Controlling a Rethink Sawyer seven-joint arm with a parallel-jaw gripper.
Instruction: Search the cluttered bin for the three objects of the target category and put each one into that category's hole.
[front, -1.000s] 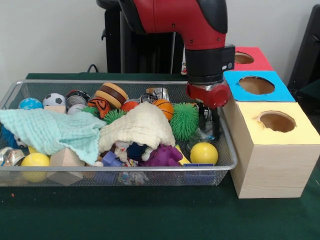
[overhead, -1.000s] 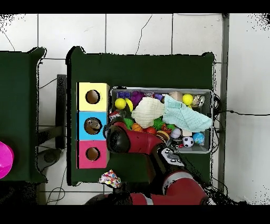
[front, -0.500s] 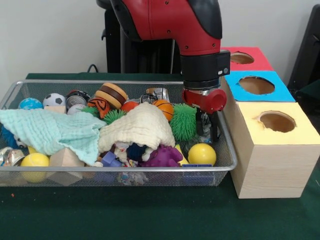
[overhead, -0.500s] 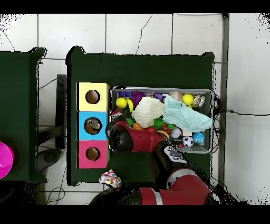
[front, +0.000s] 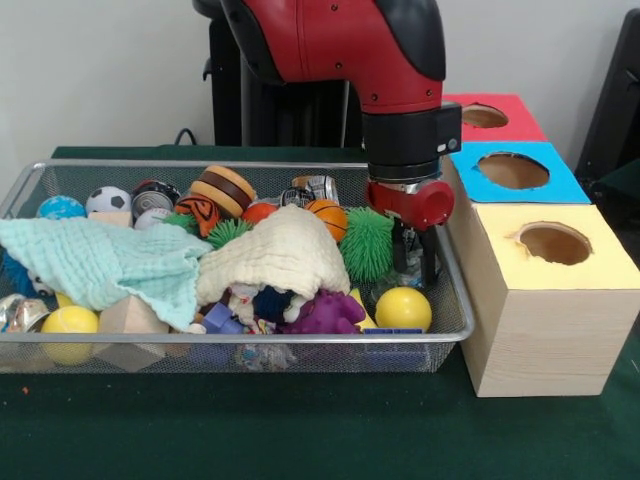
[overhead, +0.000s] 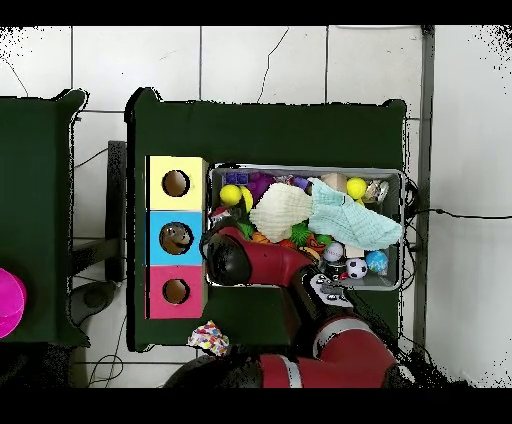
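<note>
Pincer (front: 415, 262) down over clear bottle (front: 402, 270), closure impossible to tell; could crush thin plastic or snag green spiky ball (front: 368, 243).

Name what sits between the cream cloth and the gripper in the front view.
A green spiky ball sits between the cream cloth and the gripper.

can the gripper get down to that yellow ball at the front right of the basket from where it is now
Probably yes. The gripper hangs inside the basket just behind the yellow ball, and the ball lies uncovered with nothing on top. The spiky green ball beside it and the basket's end wall leave little room.
</note>
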